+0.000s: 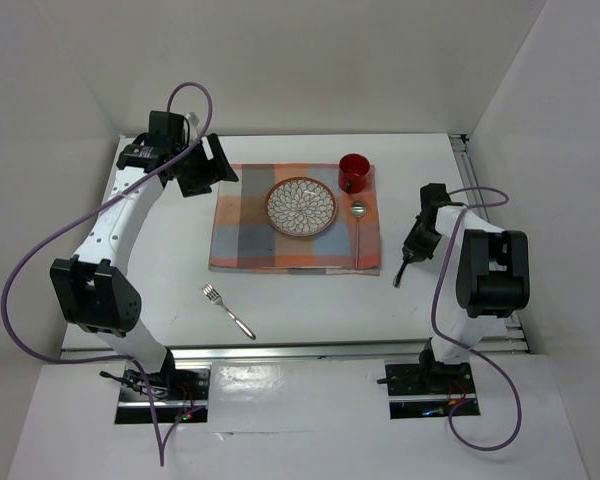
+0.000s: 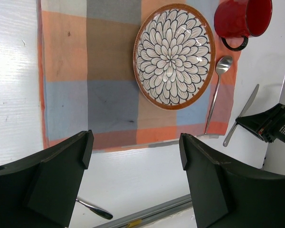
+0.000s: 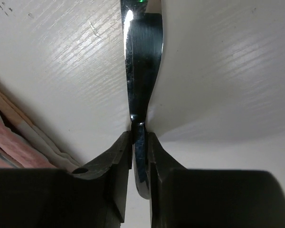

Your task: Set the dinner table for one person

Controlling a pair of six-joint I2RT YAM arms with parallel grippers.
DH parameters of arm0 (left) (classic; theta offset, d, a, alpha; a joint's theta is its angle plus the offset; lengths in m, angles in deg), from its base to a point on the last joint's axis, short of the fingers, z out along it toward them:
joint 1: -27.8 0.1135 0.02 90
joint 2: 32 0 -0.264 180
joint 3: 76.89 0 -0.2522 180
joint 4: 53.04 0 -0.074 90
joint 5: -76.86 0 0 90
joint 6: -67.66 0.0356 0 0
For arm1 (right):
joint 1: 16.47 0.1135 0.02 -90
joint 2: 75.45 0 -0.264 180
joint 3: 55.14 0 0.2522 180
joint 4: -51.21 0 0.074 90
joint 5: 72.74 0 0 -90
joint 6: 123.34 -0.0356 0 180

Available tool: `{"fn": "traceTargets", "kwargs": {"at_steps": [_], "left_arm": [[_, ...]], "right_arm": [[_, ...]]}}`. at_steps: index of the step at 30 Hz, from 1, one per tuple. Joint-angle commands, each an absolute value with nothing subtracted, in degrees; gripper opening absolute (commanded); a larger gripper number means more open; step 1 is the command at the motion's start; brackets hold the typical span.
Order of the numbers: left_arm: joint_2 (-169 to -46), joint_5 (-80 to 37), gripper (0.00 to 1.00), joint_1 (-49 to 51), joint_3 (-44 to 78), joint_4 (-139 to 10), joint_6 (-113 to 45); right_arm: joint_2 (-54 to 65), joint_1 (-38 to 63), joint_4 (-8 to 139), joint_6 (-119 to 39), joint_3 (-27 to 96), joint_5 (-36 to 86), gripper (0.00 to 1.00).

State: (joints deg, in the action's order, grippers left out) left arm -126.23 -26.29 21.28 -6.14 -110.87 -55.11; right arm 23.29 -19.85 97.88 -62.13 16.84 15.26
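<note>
Two items are hard to read from overhead. The knife [image 3: 143,61] [image 1: 401,272] is almost lost under the right gripper in the top view. The right wrist view shows it face-on, one end running down between the fingers [image 3: 118,156] and the other cut off by the top of the frame. Those fingers are clenched on it, one on each narrow edge. Whether the knife lies on the surface or is raised off it cannot be told. The fork [image 1: 227,310] lies alone near the front rail. In the left wrist view only one end of it shows, the rest hidden behind a finger. The left gripper [image 1: 208,172] hangs by the far left corner of the checked mat [image 1: 245,235], fingers spread wide, grasping nothing.

The worktop [image 1: 310,300] is a big matte white rectangle with aluminium rails [image 1: 330,351] on its near and right edges. It spreads out ahead of both arm bases and carries the mat, on which sit the plate [image 1: 301,207], red mug [image 1: 354,172] and spoon [image 1: 359,225].
</note>
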Motion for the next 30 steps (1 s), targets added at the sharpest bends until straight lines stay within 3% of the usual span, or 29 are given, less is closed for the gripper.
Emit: {"fn": "traceTargets", "kwargs": {"at_steps": [1,2,6,15,22,30], "left_arm": [[-124.7,-26.6,0.91,21.6,-6.4,-109.3,-53.5],[-124.7,-26.6,0.91,21.6,-6.9,-109.9,-53.5],[-124.7,-26.6,0.91,21.6,-6.9,-109.9,-53.5],[-125.3,-26.6,0.91,21.6,-7.9,-109.9,-53.5],[-125.3,-26.6,0.91,21.6,-7.9,-109.9,-53.5],[-125.3,-25.8,0.91,21.6,-7.9,-110.4,-53.5]], "right_arm": [[27.4,-19.7,94.2,-62.8,16.2,13.8,0.2],[27.4,-19.7,94.2,-62.8,16.7,13.2,0.12],[24.8,-19.7,95.5,-62.8,18.0,10.9,0.0],[19.3,-19.2,99.5,-62.3,23.5,8.9,0.0],[17.2,-11.0,101.7,-57.0,30.6,11.2,0.0],[29.1,0.2,103.7,-54.6,41.3,14.8,0.0]]}}
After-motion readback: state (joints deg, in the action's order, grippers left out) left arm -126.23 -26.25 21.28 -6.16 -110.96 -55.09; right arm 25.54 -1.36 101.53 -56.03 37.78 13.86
